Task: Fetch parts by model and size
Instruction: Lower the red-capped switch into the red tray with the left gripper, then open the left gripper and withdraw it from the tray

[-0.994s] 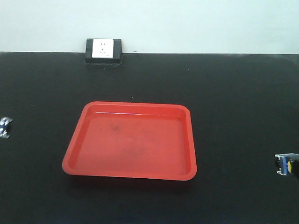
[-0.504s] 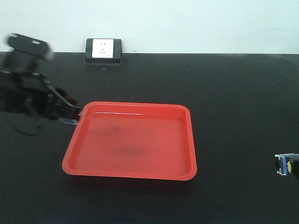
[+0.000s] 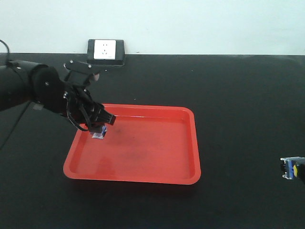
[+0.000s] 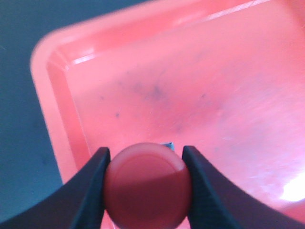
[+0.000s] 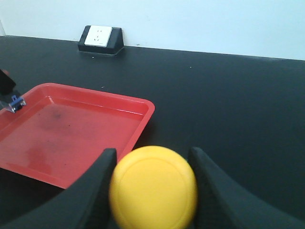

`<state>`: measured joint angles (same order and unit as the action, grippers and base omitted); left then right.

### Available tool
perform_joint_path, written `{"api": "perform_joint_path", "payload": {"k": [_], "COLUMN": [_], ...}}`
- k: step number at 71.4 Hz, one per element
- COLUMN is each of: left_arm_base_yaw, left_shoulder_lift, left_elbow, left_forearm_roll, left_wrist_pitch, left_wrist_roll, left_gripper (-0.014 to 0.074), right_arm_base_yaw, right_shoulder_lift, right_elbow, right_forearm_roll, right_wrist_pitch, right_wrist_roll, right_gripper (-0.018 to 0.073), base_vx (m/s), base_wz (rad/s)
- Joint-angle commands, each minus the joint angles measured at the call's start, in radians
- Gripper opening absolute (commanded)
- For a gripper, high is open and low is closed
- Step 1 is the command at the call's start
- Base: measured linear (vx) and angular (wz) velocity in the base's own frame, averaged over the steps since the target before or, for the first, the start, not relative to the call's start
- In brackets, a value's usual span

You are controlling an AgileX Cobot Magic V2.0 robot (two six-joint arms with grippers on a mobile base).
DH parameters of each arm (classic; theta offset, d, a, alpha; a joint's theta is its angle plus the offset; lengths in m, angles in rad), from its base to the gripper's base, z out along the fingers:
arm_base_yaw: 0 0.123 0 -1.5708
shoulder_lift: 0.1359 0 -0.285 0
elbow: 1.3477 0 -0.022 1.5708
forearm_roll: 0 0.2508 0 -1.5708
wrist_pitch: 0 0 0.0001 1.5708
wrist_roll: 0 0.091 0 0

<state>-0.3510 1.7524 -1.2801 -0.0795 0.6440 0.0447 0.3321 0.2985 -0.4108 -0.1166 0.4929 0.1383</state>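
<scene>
Our left end effector [image 4: 145,153] is clamped on the red-capped mushroom-head push-button switch [image 4: 147,188] above the shallow red plastic tray [image 3: 133,178], on the side nearer the black table's [image 3: 238,95] left edge. Our right end effector [image 5: 152,160] grips the yellow-capped switch [image 5: 153,191] near the right edge. We judge delivery underway: next, lower and release.

Black left arm [image 3: 33,90] extended in from the far left, wrist bent, left pincer [image 3: 98,129] angled down and rightward, fingers [image 4: 88,188] clamped on a red-capped push-button switch [image 4: 147,188], right pincer [image 5: 153,160] low at near right, fingers [image 5: 93,188] clamped on a yellow-capped push-button switch [image 5: 153,188]
</scene>
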Motion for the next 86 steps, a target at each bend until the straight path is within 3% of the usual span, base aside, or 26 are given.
{"api": "perform_joint_path", "payload": {"k": [1,27,50,58,86], "left_arm_base_yaw": [-0.007,-0.007,-0.007,-0.007,-0.008], "left_shoulder_lift": [-0.009,0.072,0.068,0.035,-0.303], "left_elbow": [-0.033,-0.033,-0.035,-0.035,-0.034], "left_forearm_roll": [0.031,0.022,0.016,0.021,-0.005], "left_wrist_pitch": [-0.053,-0.047,0.012,0.037,0.062], "left_wrist_roll": [-0.01,-0.01,-0.012,-0.011,-0.006], "left_gripper": [0.0018,0.0153,0.0486,0.0559,0.0577], "right_arm_base_yaw": [0.002,0.002,0.002,0.002,0.002], "right_shoulder_lift": [0.013,0.013,0.013,0.013,0.013], "right_elbow": [-0.031,-0.031,-0.031,-0.031,-0.031], "right_forearm_roll": [-0.01,-0.01,-0.01,-0.01,-0.01], "right_wrist_pitch": [-0.08,-0.079,-0.08,-0.08,-0.08], "right_wrist_roll": [-0.006,-0.006,-0.006,-0.006,-0.006], "right_gripper": [-0.001,-0.001,-0.001,-0.001,-0.001], "base_vx": [0.0,0.0,0.0,0.0,0.0], "base_wz": [0.0,0.0,0.0,0.0,0.0]}}
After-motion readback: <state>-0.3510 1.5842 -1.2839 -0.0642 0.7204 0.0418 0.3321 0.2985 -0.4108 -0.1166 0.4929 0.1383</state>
